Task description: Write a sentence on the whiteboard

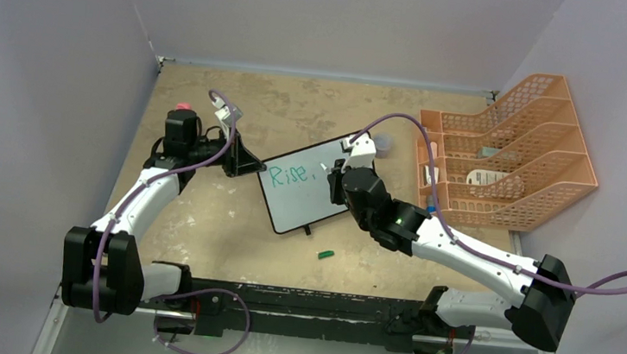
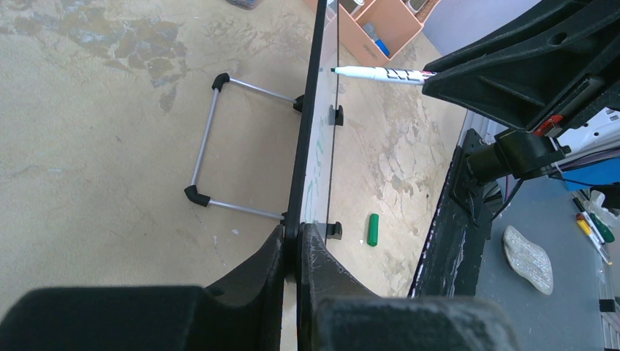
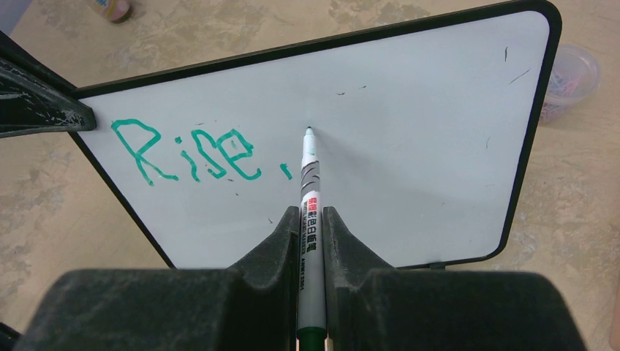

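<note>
Showing glossy whiteboard [image 3: 409, 146], green sentence [image 3: 196, 157], slim marker [image 3: 311, 212]

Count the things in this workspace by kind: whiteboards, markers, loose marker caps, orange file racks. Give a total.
whiteboard: 1
marker: 1
green marker cap: 1
orange file rack: 1
Total: 4
</note>
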Controlling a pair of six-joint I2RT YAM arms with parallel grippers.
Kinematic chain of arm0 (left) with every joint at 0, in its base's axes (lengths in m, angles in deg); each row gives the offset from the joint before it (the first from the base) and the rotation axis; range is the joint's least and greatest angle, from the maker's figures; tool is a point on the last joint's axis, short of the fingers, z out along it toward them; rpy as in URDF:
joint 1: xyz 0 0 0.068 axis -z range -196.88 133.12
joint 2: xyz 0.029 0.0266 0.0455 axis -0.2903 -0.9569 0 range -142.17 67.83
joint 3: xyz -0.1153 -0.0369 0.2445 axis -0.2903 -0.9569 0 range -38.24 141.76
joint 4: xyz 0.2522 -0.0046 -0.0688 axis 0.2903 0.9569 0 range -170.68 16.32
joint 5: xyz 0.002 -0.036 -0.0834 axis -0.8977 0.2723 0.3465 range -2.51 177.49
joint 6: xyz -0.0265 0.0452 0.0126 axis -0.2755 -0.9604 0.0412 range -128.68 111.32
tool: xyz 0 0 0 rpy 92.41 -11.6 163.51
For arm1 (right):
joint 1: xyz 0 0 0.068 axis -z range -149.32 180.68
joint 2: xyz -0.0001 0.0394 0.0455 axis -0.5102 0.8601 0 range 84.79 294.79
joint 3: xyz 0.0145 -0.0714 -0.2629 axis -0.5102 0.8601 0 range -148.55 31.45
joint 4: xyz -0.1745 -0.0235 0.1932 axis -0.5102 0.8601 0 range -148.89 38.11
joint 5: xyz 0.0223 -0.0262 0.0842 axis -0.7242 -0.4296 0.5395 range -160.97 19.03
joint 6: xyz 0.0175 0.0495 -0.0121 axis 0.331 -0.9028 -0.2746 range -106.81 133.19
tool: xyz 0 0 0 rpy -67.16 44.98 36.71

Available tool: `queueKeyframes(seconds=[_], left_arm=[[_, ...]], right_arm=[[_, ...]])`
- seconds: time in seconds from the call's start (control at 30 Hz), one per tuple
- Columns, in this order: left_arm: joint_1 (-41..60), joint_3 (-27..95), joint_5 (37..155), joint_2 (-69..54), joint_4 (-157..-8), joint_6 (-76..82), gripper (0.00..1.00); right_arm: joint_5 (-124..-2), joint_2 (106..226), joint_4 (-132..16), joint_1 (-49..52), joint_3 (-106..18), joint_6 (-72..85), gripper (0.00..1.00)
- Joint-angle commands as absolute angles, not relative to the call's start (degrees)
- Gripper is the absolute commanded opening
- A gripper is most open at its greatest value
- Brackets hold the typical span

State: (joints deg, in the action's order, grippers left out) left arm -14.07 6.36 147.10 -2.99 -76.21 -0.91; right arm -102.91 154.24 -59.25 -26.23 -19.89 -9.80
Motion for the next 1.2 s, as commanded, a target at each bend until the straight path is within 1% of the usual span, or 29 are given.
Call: queueKeyframes(seconds=[0.0, 0.7, 1.17], left_arm=[[-13.80, 7.96, 144.90, -3.71, -75.41, -3.23, 0.00], [-13.80, 8.01, 144.97, -3.80, -75.31, -3.32, 0.00], [-13.80, 8.05, 145.14, -3.80, -75.40, -3.23, 0.00]], right_arm=[[-103.25, 154.55, -61.96, -25.93, -21.62, -9.02, 0.00], [-105.57, 156.07, -60.69, -25.93, -21.06, -10.02, 0.00], [-105.57, 153.67, -56.92, -25.93, -18.71, -12.93, 0.00]])
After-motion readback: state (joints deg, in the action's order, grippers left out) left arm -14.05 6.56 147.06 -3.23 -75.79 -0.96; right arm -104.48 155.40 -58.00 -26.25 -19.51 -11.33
